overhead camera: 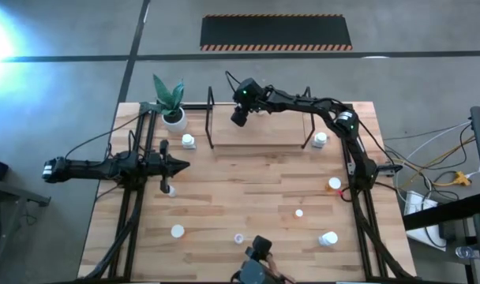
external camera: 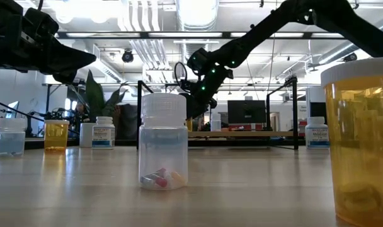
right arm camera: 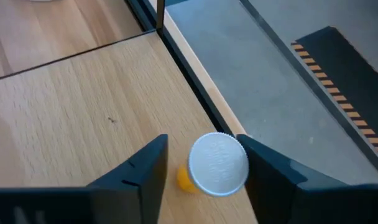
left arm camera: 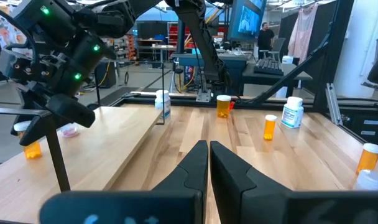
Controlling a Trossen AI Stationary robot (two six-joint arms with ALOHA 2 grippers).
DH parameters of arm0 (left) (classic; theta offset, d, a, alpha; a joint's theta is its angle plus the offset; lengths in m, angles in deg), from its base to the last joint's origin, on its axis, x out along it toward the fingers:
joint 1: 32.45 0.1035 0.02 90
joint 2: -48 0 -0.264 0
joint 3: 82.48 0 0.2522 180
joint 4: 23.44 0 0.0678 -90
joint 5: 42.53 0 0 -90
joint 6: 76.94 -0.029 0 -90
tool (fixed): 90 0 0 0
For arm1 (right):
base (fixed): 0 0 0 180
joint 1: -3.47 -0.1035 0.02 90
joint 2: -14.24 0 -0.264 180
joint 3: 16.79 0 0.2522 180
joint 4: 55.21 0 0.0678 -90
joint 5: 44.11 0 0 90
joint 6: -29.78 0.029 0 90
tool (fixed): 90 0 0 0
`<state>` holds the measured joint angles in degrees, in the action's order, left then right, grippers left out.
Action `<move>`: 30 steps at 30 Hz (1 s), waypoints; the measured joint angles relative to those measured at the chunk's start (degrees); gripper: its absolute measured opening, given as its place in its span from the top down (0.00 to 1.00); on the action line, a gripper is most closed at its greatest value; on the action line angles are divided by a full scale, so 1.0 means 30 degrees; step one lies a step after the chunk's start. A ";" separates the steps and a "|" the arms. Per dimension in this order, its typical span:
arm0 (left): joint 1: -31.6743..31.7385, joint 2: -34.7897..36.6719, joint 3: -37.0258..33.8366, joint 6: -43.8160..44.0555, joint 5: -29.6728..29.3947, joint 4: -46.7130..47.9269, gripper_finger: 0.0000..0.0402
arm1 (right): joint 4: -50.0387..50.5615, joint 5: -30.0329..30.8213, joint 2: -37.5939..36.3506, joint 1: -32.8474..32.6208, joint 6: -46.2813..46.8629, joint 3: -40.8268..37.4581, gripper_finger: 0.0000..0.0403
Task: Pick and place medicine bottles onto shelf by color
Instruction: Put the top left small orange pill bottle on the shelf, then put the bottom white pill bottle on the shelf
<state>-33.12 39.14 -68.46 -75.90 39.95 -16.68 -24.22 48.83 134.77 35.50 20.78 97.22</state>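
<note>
The shelf (overhead camera: pixel 264 132), a light board in a black wire frame, stands at the table's far middle. My right gripper (overhead camera: pixel 240 118) hangs over its far left corner, open. Its fingers stand on either side of an orange bottle with a white cap (right arm camera: pixel 217 165), which stands upright on the shelf board (right arm camera: pixel 83 106) near its far edge. My left gripper (overhead camera: pixel 181 165) is shut and empty above the table's left side, left of the shelf. Other bottles stand loose on the table: white ones (overhead camera: pixel 189 141) (overhead camera: pixel 320 140), orange ones (overhead camera: pixel 335 184) and clear ones (external camera: pixel 164 142). My right gripper comes at the orange bottle from above, one finger on each side of its white cap (right arm camera: pixel 217 165). One finger (right arm camera: pixel 145 171) stands clear of the cap. The other finger (right arm camera: pixel 270 171) is right beside the cap's rim, and I cannot tell whether it touches.
A plant in a white pot (overhead camera: pixel 174 117) stands at the far left beside the shelf. More small bottles (overhead camera: pixel 177 231) (overhead camera: pixel 299 213) (overhead camera: pixel 328 238) are scattered over the table's near half. A big orange bottle (external camera: pixel 361 139) stands close to the low camera.
</note>
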 joint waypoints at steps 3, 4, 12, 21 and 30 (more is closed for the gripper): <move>-0.0005 0.0000 0.0000 0.0000 -0.0001 0.0000 1.00 | -0.0023 -0.0007 -0.0043 0.0000 -0.0279 0.0000 0.48; -0.0002 0.0000 0.0000 0.0000 -0.0005 0.0000 1.00 | 0.0001 -0.0007 -0.0094 0.0000 -0.0399 0.0000 0.46; -0.0003 0.0000 0.0000 0.0000 -0.0005 0.0000 1.00 | -0.0086 -0.0064 -0.1058 -0.0044 -0.1067 -0.0007 0.38; -0.0002 0.0007 0.0000 0.0000 -0.0005 0.0000 1.00 | -0.0207 0.0029 -0.3043 -0.0156 -0.0819 -0.0161 0.40; -0.0001 0.0007 0.0000 0.0000 -0.0005 -0.0004 1.00 | -0.1181 0.0499 -0.5731 -0.2409 0.0184 -0.4321 0.51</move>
<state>-33.12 39.16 -68.46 -75.90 39.94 -16.70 -27.77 50.32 117.57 28.27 21.34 84.25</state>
